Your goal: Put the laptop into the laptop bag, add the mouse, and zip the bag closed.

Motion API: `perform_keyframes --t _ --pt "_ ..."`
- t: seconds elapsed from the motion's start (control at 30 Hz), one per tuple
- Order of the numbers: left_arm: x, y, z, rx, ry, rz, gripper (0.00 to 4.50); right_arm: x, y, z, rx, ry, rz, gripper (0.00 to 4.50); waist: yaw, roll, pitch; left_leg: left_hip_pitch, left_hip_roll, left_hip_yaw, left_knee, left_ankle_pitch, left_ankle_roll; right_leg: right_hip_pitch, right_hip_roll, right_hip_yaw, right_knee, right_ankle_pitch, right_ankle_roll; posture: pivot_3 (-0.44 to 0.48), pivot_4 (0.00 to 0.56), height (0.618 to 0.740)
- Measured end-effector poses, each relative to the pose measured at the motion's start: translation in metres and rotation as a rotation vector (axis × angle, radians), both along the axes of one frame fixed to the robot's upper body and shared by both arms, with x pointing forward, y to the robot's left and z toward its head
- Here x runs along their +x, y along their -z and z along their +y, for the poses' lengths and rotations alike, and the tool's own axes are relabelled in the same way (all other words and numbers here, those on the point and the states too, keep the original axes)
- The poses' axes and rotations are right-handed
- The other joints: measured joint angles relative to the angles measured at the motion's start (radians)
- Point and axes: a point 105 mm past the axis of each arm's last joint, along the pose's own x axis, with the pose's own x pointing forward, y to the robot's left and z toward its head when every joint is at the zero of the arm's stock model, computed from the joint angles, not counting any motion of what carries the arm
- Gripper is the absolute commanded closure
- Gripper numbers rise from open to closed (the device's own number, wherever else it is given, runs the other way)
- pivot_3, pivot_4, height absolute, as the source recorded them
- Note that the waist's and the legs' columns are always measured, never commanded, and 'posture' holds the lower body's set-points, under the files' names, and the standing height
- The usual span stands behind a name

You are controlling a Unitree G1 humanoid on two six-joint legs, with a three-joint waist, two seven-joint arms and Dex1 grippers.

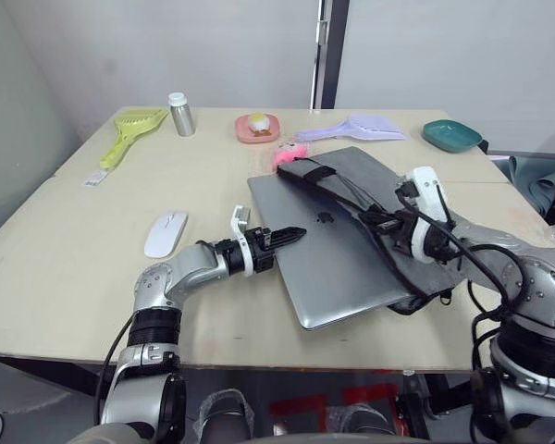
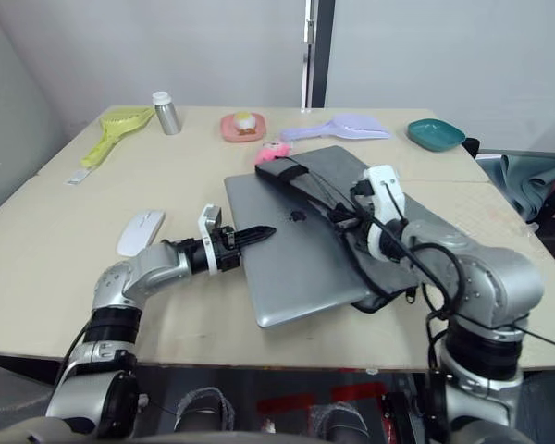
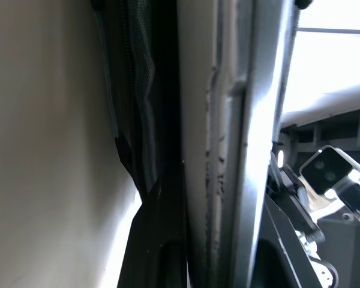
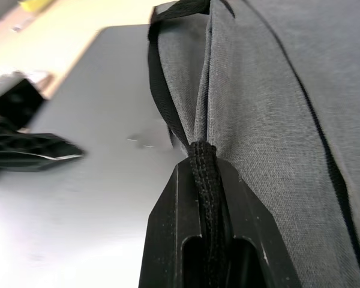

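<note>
Grey laptop bag strap pinched by right pincer, left pincer pressed together on laptop

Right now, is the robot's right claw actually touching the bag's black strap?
Touching: the right wrist view shows the right gripper shut on the black strap of the laptop bag.

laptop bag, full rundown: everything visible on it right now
The laptop bag is a flat grey woven-fabric case with black strap handles and black edge trim. It lies on the table, angled, on the robot's right, with the silver laptop partly slid into its open mouth. The right end effector is shut on a black strap handle, lifting the top panel. The left end effector rests at the laptop's edge. A pink plush toy sits by its far corner.
</note>
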Motion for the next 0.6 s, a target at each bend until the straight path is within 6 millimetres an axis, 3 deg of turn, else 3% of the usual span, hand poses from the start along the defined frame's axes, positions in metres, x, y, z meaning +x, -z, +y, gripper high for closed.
perform_keyframes --t 0.17,0.6 --pt "0.007 0.003 0.003 0.03 -0.049 0.007 4.13 -0.005 -0.002 0.021 0.09 -0.02 -0.01 4.47 0.003 0.0 0.0 0.0 0.0 0.0 0.0 0.0 0.0 0.0 0.0 -0.001 0.0 0.0 0.0 0.0 0.15 0.74" --pt "0.012 0.0 0.005 0.059 -0.122 -0.028 4.13 -0.009 -0.001 0.042 0.298 0.02 0.025 4.47 0.002 0.001 0.0 0.0 0.0 -0.001 -0.001 0.0 -0.001 0.0 0.0 -0.001 0.0 0.0 0.001 0.0 0.15 0.74"
